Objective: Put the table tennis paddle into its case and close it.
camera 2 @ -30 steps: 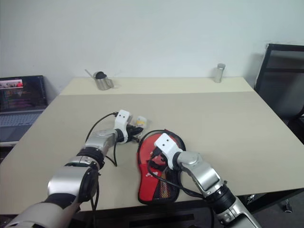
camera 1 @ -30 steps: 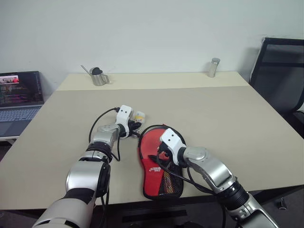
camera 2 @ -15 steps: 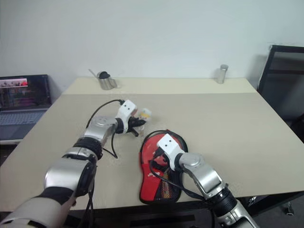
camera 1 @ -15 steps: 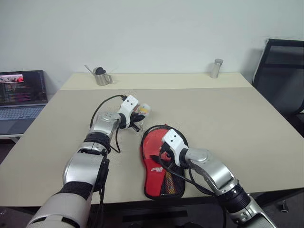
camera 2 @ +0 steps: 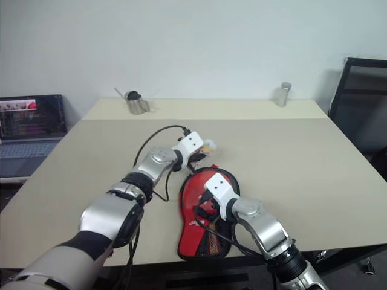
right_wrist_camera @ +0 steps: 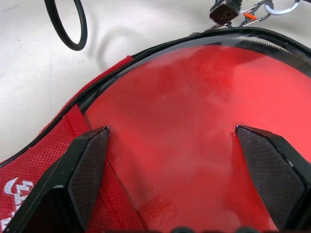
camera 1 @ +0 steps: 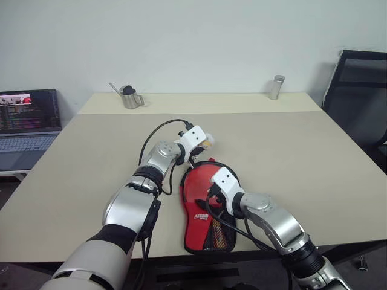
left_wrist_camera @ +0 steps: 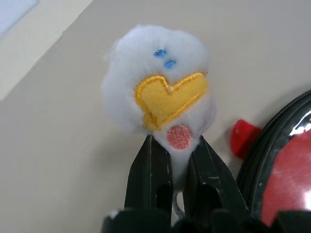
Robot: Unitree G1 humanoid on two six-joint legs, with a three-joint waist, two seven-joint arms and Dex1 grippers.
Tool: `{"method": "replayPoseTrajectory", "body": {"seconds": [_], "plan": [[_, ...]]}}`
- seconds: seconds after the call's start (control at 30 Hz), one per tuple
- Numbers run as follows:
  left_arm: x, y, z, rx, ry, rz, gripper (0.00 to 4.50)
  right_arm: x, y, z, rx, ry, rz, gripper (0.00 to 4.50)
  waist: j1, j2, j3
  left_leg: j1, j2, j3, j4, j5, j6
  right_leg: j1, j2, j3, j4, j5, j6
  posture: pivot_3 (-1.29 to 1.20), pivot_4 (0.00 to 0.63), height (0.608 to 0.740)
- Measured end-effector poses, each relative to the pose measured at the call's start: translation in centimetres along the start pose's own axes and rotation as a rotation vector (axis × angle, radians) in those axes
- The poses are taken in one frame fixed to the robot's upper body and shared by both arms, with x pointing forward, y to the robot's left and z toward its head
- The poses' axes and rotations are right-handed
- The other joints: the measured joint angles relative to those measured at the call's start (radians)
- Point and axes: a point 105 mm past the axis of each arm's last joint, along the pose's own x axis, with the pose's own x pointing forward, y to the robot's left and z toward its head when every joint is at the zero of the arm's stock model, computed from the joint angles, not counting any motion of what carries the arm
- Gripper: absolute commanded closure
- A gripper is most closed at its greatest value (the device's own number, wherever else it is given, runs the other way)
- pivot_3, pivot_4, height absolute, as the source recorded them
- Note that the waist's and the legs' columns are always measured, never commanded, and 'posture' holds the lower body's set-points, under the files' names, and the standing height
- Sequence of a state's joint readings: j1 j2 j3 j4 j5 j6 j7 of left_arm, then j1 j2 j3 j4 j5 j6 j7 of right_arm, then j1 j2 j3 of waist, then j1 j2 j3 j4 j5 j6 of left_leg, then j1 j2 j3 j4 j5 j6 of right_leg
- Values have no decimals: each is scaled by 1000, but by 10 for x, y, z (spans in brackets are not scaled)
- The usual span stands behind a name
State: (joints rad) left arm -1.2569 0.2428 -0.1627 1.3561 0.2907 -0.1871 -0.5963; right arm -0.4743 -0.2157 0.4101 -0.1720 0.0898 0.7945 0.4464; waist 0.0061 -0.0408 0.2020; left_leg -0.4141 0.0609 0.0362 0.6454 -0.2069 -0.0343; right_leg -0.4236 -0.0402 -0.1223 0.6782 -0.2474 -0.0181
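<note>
Case long axis: runs away from near table edge | left gripper clamped on fluffy zip charm (beside far rim) | right gripper spread over red face, nearer.

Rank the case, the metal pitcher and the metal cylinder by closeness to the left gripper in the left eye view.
1. case, just below the left gripper
2. metal pitcher, far edge, robot's left
3. metal cylinder, far edge, robot's right
</note>
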Motion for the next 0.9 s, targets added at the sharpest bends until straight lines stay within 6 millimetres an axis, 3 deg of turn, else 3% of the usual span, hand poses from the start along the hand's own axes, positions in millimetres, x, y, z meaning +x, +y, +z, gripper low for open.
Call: {"method": "replayPoseTrajectory", "body": {"seconds": [0.27, 0.47, 0.7, 0.9], "plan": [[11, -11, 13, 207, -1, 8, 4494, -2, 2, -2, 8, 1, -12, 0, 1, 0, 0, 0, 0, 0, 0, 0, 0, 0, 0, 0, 0, 0, 0, 0, 150, 740], [19, -24, 40, 283, -67, -17, 4494, -3, 3, -3, 13, 5, -23, 0, 2, 0, 0, -1, 0, 0, 0, 0, 0, 0, 0, 0, -1, 0, 0, 0, 150, 740], [30, -50, 67, 337, -153, -88, 4494, -3, 4, -3, 18, 7, -23, 0, 2, 0, 0, -1, 0, 0, 0, 0, 0, 0, 0, 0, -1, 0, 0, 0, 150, 740], [33, -98, 91, 333, -261, -319, 4494, -3, 4, -3, 16, 8, -26, 0, 2, 0, -1, -1, 0, 0, 0, 0, 0, 0, 0, 0, -2, 0, 0, 0, 150, 740]]}}
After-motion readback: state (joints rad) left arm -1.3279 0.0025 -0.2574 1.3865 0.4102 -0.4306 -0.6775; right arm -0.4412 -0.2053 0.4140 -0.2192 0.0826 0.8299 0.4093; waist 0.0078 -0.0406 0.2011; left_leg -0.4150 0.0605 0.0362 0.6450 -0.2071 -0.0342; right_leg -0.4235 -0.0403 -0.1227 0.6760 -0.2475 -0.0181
